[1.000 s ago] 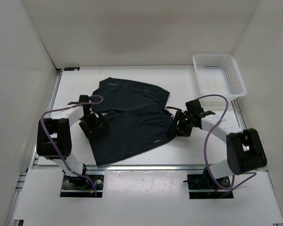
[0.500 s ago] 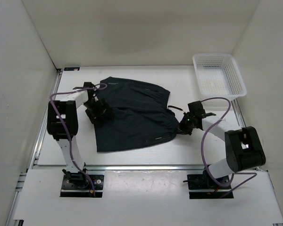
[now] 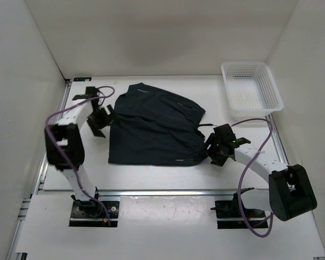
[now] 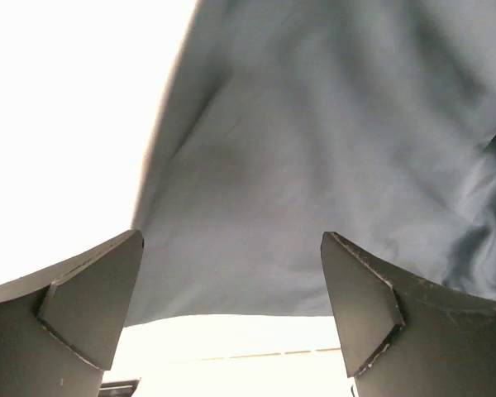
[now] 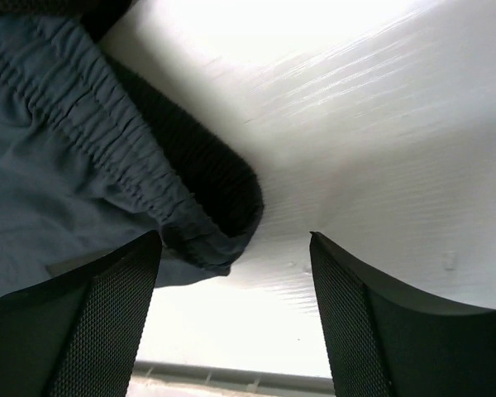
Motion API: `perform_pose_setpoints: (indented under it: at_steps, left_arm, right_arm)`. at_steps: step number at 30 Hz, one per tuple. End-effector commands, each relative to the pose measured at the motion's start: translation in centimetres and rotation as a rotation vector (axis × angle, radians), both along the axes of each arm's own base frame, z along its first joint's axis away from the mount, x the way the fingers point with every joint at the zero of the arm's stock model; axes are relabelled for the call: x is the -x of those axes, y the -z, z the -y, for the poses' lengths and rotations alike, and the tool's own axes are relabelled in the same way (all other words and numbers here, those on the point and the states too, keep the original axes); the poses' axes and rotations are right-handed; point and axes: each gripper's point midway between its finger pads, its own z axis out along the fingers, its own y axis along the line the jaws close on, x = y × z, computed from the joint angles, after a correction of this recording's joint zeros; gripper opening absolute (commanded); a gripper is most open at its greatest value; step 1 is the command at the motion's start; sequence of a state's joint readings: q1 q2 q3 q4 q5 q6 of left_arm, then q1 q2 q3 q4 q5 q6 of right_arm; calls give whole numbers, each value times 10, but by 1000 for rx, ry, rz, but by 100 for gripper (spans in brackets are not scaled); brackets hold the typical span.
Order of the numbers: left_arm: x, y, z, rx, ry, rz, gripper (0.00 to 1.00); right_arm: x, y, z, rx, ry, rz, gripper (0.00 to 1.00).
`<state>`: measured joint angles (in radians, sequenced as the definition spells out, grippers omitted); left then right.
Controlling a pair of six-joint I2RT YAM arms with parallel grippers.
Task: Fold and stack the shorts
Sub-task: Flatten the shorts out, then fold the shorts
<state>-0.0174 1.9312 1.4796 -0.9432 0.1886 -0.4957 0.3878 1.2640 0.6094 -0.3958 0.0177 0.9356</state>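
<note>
The dark navy shorts (image 3: 154, 127) lie spread flat on the white table, waistband at the right. My left gripper (image 3: 100, 120) is open and empty just off their left edge; the left wrist view shows smooth navy cloth (image 4: 331, 149) beyond its spread jaws. My right gripper (image 3: 215, 149) is open and empty at the shorts' right side. In the right wrist view the gathered elastic waistband (image 5: 140, 157) ends just ahead of the left jaw, with bare table between the jaws.
A white mesh basket (image 3: 251, 86) stands at the back right. White walls enclose the table on three sides. A metal rail (image 3: 168, 190) runs along the front edge, with both arm bases in front of it.
The shorts slid toward the back and now lie flatter. My left gripper moved off the cloth to its left edge. My right gripper let go of the waistband and drew back toward the front.
</note>
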Motion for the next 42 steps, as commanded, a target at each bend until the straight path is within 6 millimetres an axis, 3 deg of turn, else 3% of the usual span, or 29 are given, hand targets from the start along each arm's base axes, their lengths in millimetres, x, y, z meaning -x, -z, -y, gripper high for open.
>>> perform_pose_setpoints:
  at_steps: [1,3,4,5,8,12,18,22,24,25,27,29,32,35,36,38,39,42]
  left_arm:
    - [59,-34,-26,-46,-105,31,100]
    - [85,-31,-27,-28,-151,22,100]
    - [99,-40,-28,-10,-174,54,100]
    - [125,-23,-22,14,-193,-9,100]
    - [147,-8,-5,79,-194,-27,100]
    - [153,1,12,137,-174,-74,100]
    - [150,32,-6,54,-227,-136,100]
    - [136,43,-9,38,-230,-140,97]
    - [131,51,-10,36,-219,-147,84]
    - [126,51,-10,36,-219,-143,48]
    - [126,51,-10,36,-219,-143,13]
    - [127,51,-11,35,-210,-141,10]
    - [122,39,-9,46,-197,-92,10]
    - [118,23,-6,68,-182,-29,10]
    - [117,19,-4,84,-178,-14,10]
    - [114,6,-2,97,-163,36,10]
    - [113,-1,0,107,-160,50,10]
    - [106,-29,-14,100,-180,128,10]
  right_arm:
    - [-12,-20,12,55,51,72,78]
    - [-12,-21,15,66,58,77,79]
    - [-10,-22,17,75,62,78,79]
    - [-12,-24,19,80,68,90,79]
    - [-11,-23,23,99,76,87,80]
    - [-9,-24,24,104,66,89,80]
    - [-3,-29,17,52,54,95,80]
    - [3,-27,11,12,43,84,80]
    - [4,-21,8,-8,32,79,80]
    - [4,-24,2,-38,17,82,80]
    - [0,-19,-5,-60,4,72,80]
    - [-2,-15,-8,-68,-2,62,78]
    - [-6,-6,-15,-79,-9,48,66]
    - [-20,-4,-13,-68,33,91,38]
    - [-23,-2,-13,-62,38,97,22]
    - [-23,-5,-14,-55,33,101,5]
    - [-24,-6,-11,-39,41,100,0]
    - [-18,-13,-2,5,33,103,0]
